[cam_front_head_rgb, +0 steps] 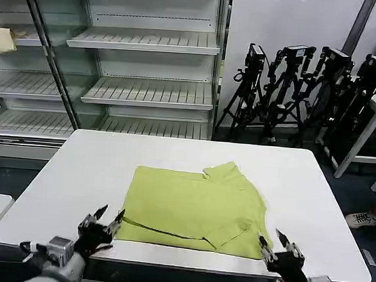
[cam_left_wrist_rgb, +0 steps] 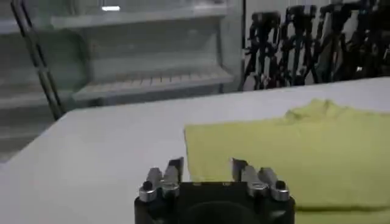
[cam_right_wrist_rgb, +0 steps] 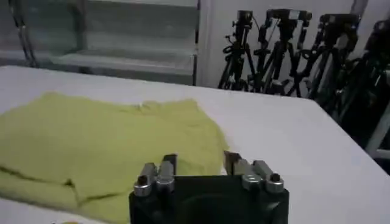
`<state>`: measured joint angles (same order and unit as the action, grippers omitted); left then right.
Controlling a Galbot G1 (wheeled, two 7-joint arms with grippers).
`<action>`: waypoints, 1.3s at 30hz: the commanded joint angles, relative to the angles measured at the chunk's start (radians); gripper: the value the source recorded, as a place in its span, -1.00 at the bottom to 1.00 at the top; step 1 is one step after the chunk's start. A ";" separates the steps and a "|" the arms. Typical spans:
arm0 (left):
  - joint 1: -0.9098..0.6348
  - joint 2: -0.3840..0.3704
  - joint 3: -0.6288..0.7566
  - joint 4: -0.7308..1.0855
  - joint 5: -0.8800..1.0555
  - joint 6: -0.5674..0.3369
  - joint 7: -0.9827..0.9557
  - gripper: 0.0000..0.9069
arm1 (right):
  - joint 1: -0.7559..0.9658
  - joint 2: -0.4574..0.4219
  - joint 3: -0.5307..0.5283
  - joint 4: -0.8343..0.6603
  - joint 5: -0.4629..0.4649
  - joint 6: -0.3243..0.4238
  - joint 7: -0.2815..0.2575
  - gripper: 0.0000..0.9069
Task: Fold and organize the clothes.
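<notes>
White counter [cam_front_head_rgb: 77, 172] in foreground. Empty white shelving unit [cam_front_head_rgb: 143, 45] behind it. Black tripods [cam_front_head_rgb: 293, 83] stand against white wall [cam_front_head_rgb: 284, 25]. Dark floor [cam_front_head_rgb: 351, 183].

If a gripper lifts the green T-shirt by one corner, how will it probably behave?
The T-shirt will probably hang limp: its thin layers lie flat with soft creases. Its folds may fall open, since nothing holds them. It may slide easily on the smooth white table.

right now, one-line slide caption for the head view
Both open hands, left and right, move in over the table's near edge beside the partly folded lime T-shirt.
</notes>
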<state>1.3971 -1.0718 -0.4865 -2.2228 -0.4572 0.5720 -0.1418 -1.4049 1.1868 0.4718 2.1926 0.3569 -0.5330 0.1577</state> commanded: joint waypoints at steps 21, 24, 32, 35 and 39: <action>-0.762 -0.034 0.302 0.858 -0.053 0.007 0.181 1.00 | 0.825 0.148 -0.303 -0.893 0.034 -0.044 0.063 1.00; -0.747 -0.040 0.292 0.862 -0.053 0.007 0.199 1.00 | 0.805 0.145 -0.301 -0.888 0.040 -0.044 0.069 1.00; -0.739 -0.067 0.281 0.879 -0.041 0.007 0.198 1.00 | 0.811 0.140 -0.287 -0.892 0.103 -0.045 0.079 1.00; -0.732 -0.067 0.278 0.866 -0.019 0.007 0.200 0.87 | 0.817 0.145 -0.278 -0.900 0.116 -0.034 0.048 1.00; -0.730 -0.067 0.279 0.859 -0.021 0.008 0.203 -0.98 | 0.831 0.145 -0.275 -0.922 0.154 -0.034 0.036 -0.11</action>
<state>0.6857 -1.1332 -0.2143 -1.4033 -0.4934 0.5796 0.0393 -0.5983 1.3248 0.1968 1.3300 0.4559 -0.5704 0.2134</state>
